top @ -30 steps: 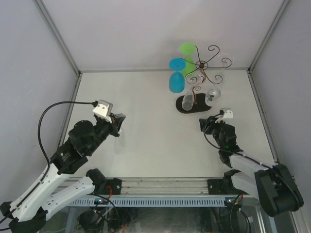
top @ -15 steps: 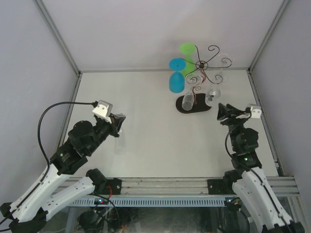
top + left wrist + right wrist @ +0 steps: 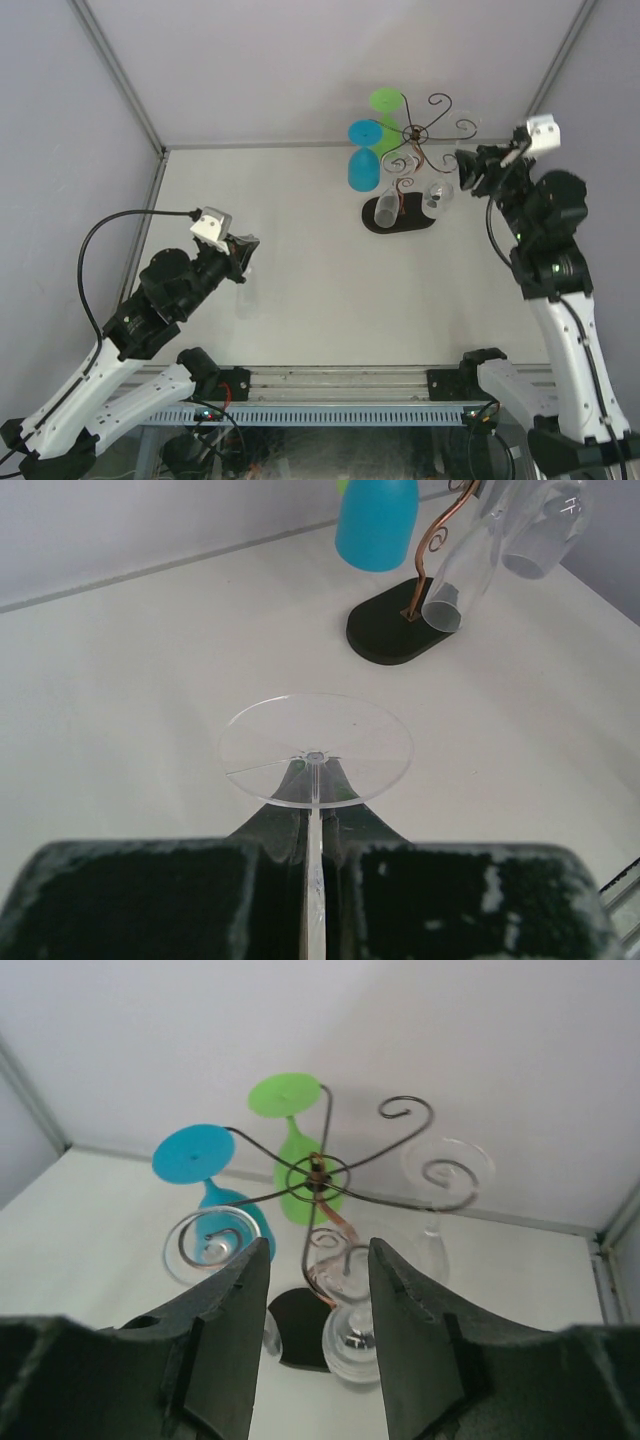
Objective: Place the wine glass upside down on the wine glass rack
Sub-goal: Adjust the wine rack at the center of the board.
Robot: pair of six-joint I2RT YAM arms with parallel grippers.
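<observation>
White links, black joints; black cable on left arm; white wrist cameras; dark fingers.

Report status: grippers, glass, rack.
Left gripper shut on wine glass stem, short of wine glass rack. Right gripper open beside rack top. Other glasses crowd rack.

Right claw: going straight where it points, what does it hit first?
Probably the rack: its near curled arm, with a clear glass under it, sits dead ahead in the wrist view. Depth is unclear.

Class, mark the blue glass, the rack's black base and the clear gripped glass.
Blue upside-down wine glass (image 3: pixel 363 170): top external view, bowl.
Black oval rack base (image 3: pixel 383 640): left wrist view, top.
Clear gripped wine glass (image 3: pixel 317 748): left wrist view, foot.
</observation>
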